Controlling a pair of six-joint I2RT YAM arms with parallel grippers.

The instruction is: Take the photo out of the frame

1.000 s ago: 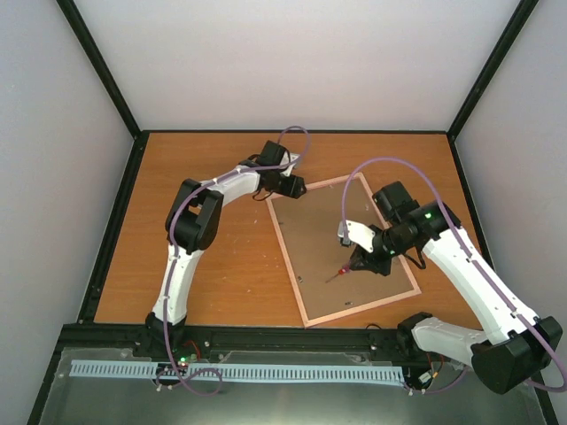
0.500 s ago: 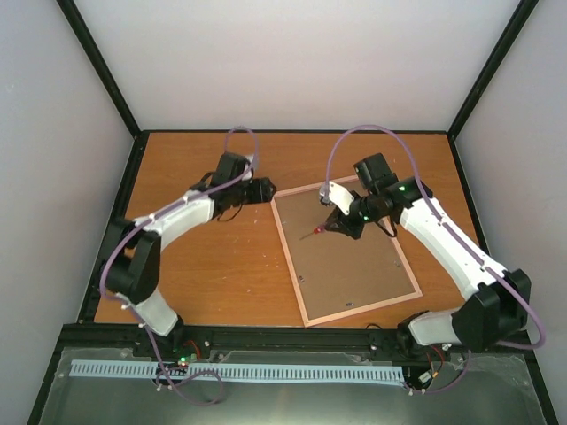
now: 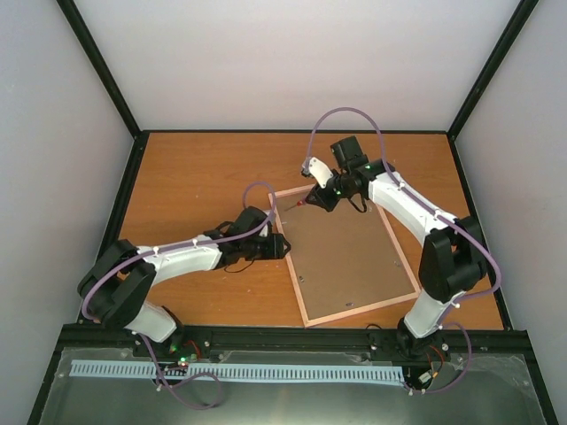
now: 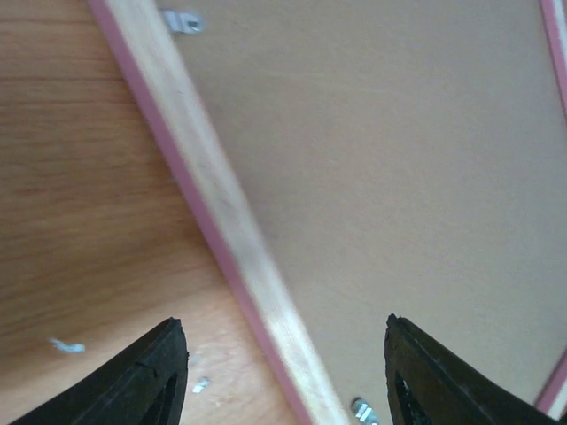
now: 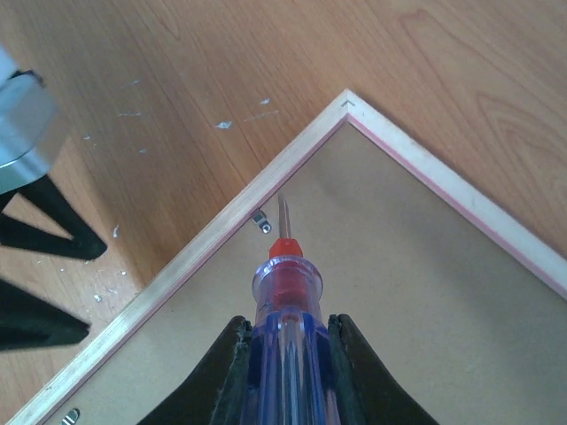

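Wooden table under back-up frame, left fingers wide astride its rim, right fingers tight around screwdriver

The frame lies flat and face down on the worktop, right of centre, with its brown hardboard back turned up. A pale wood rim runs round the back, edged on the outside by a thin pink border. The rectangle sits skewed, its long sides slanting from far left to near right. Small metal tabs sit at the rim's inner edge
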